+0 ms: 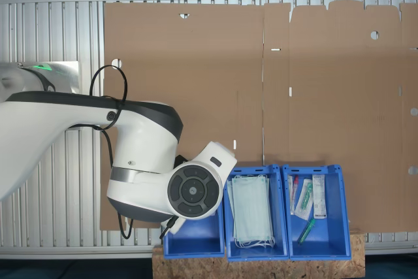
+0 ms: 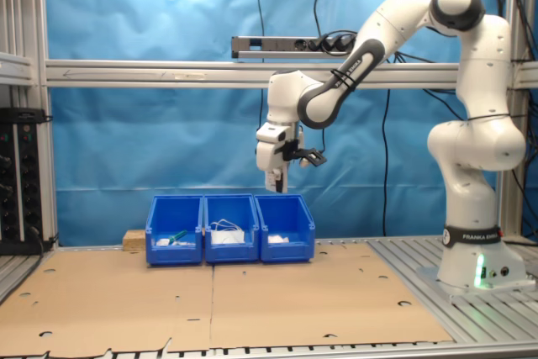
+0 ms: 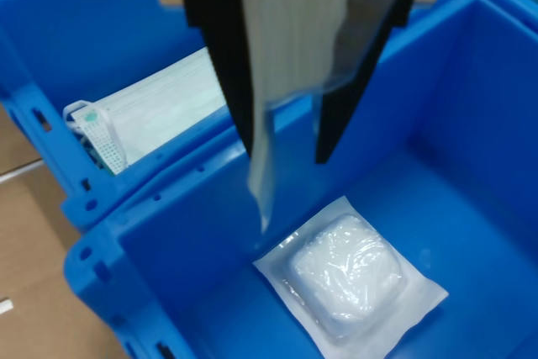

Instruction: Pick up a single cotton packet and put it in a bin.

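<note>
First exterior view straight overhead; second exterior view frontal, farther off; both share the bins (image 1: 255, 253); wrist view close above

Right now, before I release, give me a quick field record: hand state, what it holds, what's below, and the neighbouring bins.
hand: shut on a thin flat white packet, hanging over a bin
target bin: blue rectangular plastic bin, at the second exterior view's right end of the row
bin contents: one plain white square padded packet on the floor
middle bin: pale green masks
far bin: slim wrapped instruments
release: not yet done
</note>
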`<move>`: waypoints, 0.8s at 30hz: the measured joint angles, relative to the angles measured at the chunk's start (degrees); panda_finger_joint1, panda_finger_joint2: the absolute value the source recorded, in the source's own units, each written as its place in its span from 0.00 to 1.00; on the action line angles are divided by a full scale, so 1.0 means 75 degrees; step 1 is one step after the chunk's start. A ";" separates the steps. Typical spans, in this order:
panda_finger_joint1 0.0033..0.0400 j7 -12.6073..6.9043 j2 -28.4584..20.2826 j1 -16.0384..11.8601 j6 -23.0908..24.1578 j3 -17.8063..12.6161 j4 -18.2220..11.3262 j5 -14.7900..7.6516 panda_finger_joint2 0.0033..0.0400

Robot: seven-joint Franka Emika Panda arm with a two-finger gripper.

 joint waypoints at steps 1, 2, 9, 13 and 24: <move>0.05 0.0011 -0.0004 -0.0004 -0.0017 -0.0029 0.0017 -0.0007 0.05; 0.05 0.0024 -0.0007 -0.0005 -0.0032 -0.0057 0.0032 -0.0013 0.05; 0.05 0.0189 -0.0020 -0.0009 -0.0129 -0.0193 0.0070 -0.0040 0.05; 0.05 0.0280 -0.0020 -0.0009 -0.0171 -0.0223 0.0070 -0.0051 0.05; 0.05 0.0472 -0.0021 -0.0009 -0.0255 -0.0258 0.0070 -0.0068 0.05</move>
